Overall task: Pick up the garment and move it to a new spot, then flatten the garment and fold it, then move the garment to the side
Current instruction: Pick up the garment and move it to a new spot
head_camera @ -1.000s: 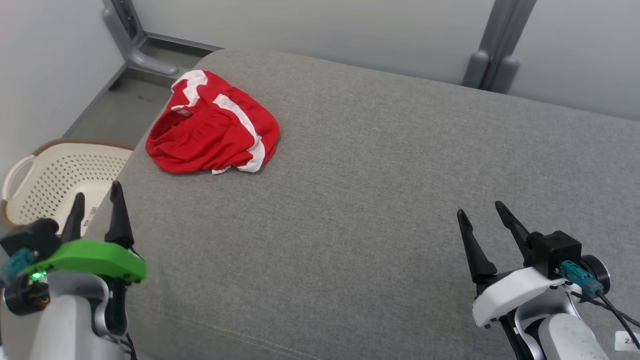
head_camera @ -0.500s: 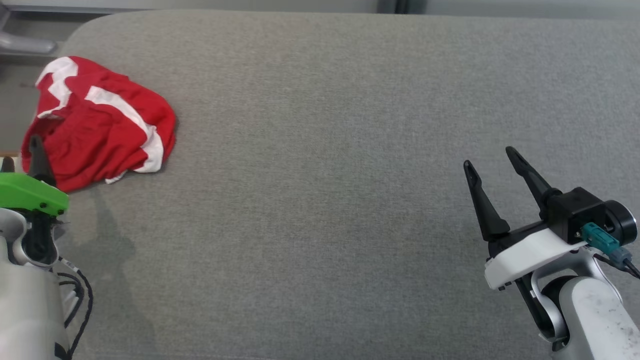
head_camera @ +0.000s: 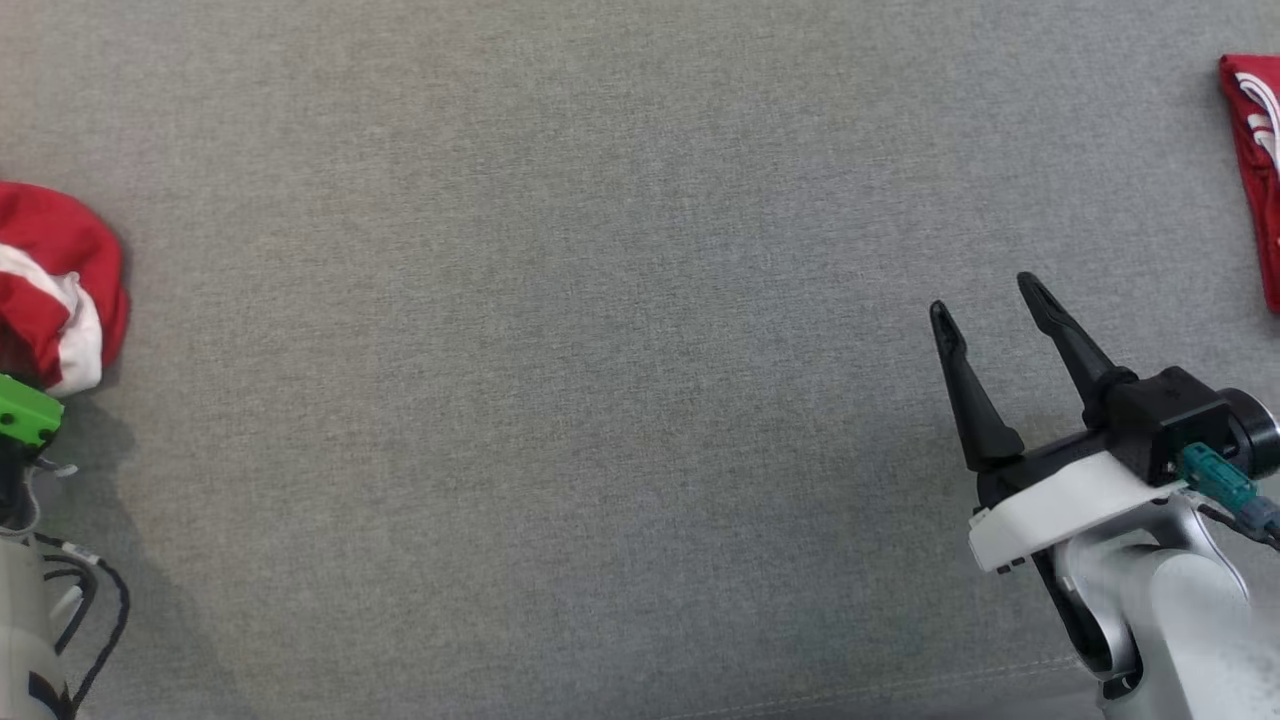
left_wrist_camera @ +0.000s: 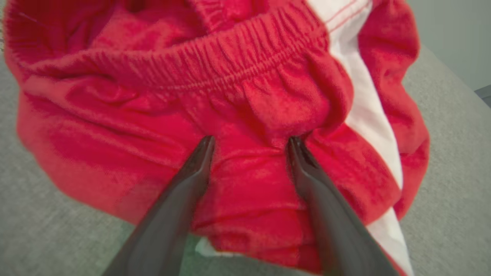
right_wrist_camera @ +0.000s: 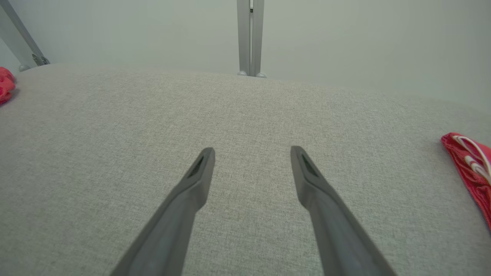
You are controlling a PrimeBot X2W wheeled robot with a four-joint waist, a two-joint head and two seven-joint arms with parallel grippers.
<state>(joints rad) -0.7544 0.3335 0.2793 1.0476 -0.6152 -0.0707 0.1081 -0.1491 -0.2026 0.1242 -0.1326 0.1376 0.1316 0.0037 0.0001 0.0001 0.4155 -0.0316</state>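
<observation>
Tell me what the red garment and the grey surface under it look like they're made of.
Red garment: soft knit fabric, maybe cotton or polyester; matte, fuzzy, with gathered elastic waistband. Grey surface: woven upholstery cloth, matte; fine heathered weave shows.

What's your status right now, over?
Left gripper open at crumpled red shorts, no grip yet. Right gripper open above grey cushion. Second red garment far right, not blocking.

garment (head_camera: 60, 250): cut at left edge | red cloth (head_camera: 1250, 190): cut at right
</observation>
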